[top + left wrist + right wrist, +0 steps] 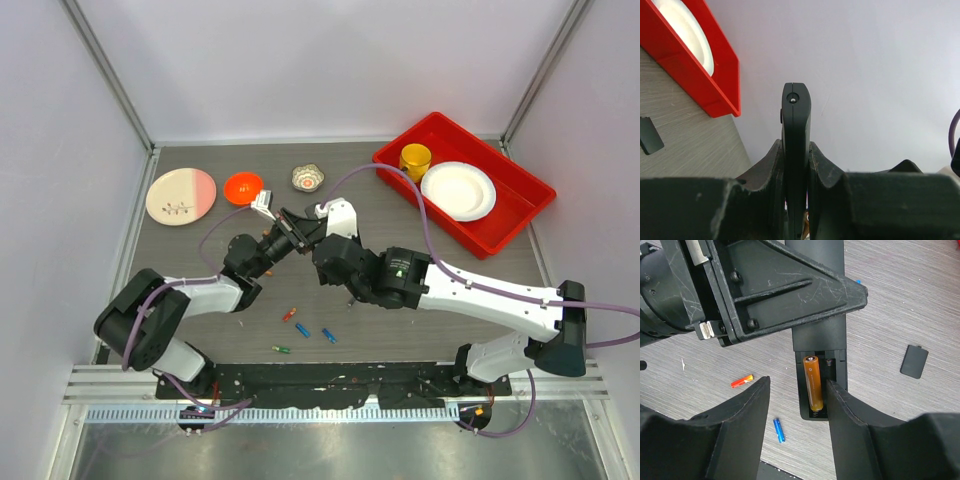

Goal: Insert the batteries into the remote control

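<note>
My left gripper (pixel 796 146) is shut on the slim black remote control (pixel 796 115) and holds it edge-on above the table. In the right wrist view the remote control (pixel 821 342) shows its open recess, with one orange battery (pixel 813 384) lying in the left slot beside a bare spring. My right gripper (pixel 799 384) is open just over that recess and holds nothing; its right finger (pixel 855 425) is next to the recess edge. Loose batteries lie on the table: an orange-red one (pixel 742 381) and a blue one (pixel 778 430). The top view also shows a green one (pixel 281 349).
A small flat black cover (pixel 914 361) lies on the table right of the remote. A red tray (pixel 520 215) at the back right holds a white plate (pixel 458 190) and a yellow cup (pixel 415 160). A pink-and-cream plate (pixel 181 196), an orange bowl (pixel 243 186) and a small patterned bowl (pixel 308 178) stand at the back.
</note>
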`<state>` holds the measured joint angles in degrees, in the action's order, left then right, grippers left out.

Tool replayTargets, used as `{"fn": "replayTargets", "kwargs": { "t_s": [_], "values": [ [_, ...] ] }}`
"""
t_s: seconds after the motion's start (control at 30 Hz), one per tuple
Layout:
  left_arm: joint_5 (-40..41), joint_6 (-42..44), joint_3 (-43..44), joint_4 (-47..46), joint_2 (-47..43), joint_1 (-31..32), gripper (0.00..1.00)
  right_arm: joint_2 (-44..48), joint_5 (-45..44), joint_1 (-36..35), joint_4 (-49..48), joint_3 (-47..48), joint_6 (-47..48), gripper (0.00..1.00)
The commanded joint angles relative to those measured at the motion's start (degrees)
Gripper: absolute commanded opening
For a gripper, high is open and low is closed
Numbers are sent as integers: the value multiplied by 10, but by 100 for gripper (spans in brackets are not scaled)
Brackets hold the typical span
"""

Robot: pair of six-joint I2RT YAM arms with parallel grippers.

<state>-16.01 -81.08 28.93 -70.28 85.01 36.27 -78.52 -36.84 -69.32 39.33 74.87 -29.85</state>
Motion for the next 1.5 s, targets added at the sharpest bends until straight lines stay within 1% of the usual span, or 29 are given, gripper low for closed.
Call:
{"fn": "replayTargets", "kwargs": {
  "t_s": [0.0,0.2,0.47,0.63,0.73,0.77,0.83,0.87,0.9,0.93,0.97,1.0,1.03,1.1,1.13,1.27,1.33,1.47],
  "values": [
    [7,-16,-6,-86,11,1,0,6,-27,-2,7,29,7,55],
    [8,-19,-5,-106,17,1,0,16,-28,-1,-3,39,20,62],
    [13,-24,-2,-140,36,1,0,18,-31,-1,0,73,30,66],
    [13,-32,10,-170,50,0,0,33,-32,0,1,97,38,71],
    [10,-32,17,-183,53,0,0,52,-30,12,0,93,20,73],
    [10,-30,20,-183,52,0,0,62,-27,27,-8,79,14,75],
    [11,-27,24,-183,48,-1,0,100,10,50,-27,56,-8,76],
    [10,-26,27,-183,48,-1,0,115,29,84,-59,20,-26,76],
    [9,-26,29,-183,45,-2,0,131,74,101,-76,-1,-40,77],
    [8,-27,32,-184,43,-3,0,163,98,122,-93,-22,-52,78],
    [7,-26,34,-184,40,-3,0,175,127,142,-121,-59,-81,79],
    [4,-25,36,-183,38,-5,0,187,151,181,-134,-75,-93,80],
    [2,-25,39,-183,32,-6,0,202,198,197,-145,-89,-103,80],
    [-1,-27,42,-184,26,-10,0,212,243,239,-174,-122,-135,81],
    [-2,-29,46,-184,23,-11,0,218,285,247,-185,-141,-146,81],
    [-9,-36,58,-184,14,-16,0,238,366,293,-265,-192,-200,82],
    [-13,-38,67,-184,13,-18,0,248,425,318,-317,-226,-237,82],
    [-18,-46,82,-184,9,-21,0,262,477,350,-383,-263,-286,82]
  ]
}}
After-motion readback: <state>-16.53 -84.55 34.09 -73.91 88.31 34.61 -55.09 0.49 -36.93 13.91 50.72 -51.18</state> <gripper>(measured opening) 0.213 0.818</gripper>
